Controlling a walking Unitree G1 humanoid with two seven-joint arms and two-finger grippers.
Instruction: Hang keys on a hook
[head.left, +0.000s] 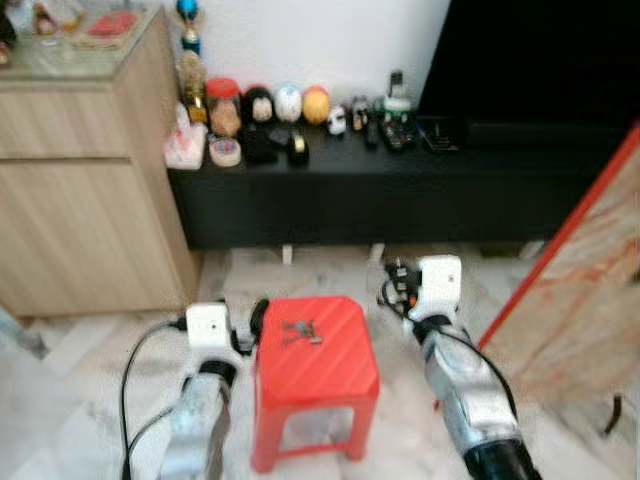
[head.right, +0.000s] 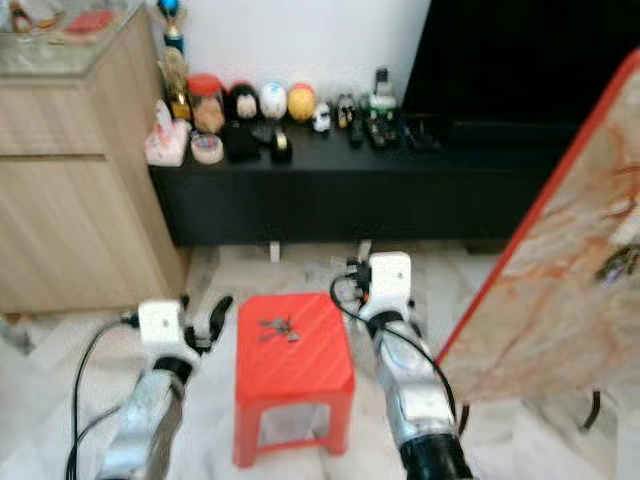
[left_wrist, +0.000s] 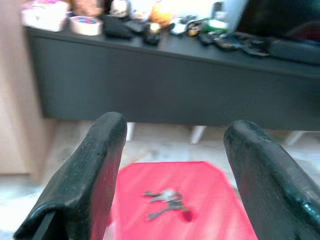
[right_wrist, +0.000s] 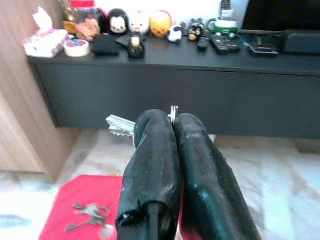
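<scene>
A bunch of keys (head.left: 298, 330) lies on top of a red plastic stool (head.left: 330, 385), also seen in the left wrist view as keys (left_wrist: 167, 202). My left gripper (head.left: 248, 330) is open beside the stool's left edge, well above seat height, pointing towards the keys. My right gripper (right_wrist: 172, 122) is shut above the floor off the stool's far right corner. A silver key (right_wrist: 119, 125) sticks out beside its tips, and a bit of metal shows between them. A small dark thing (head.right: 620, 262), perhaps more keys, hangs on the leaning board (head.right: 540, 300) at the right.
A low black cabinet (head.left: 400, 200) runs along the wall, carrying figurines, a tape roll (head.left: 225, 152) and remotes. A wooden cupboard (head.left: 80, 200) stands at the left. The orange-edged board leans close to my right arm. The floor is pale marble.
</scene>
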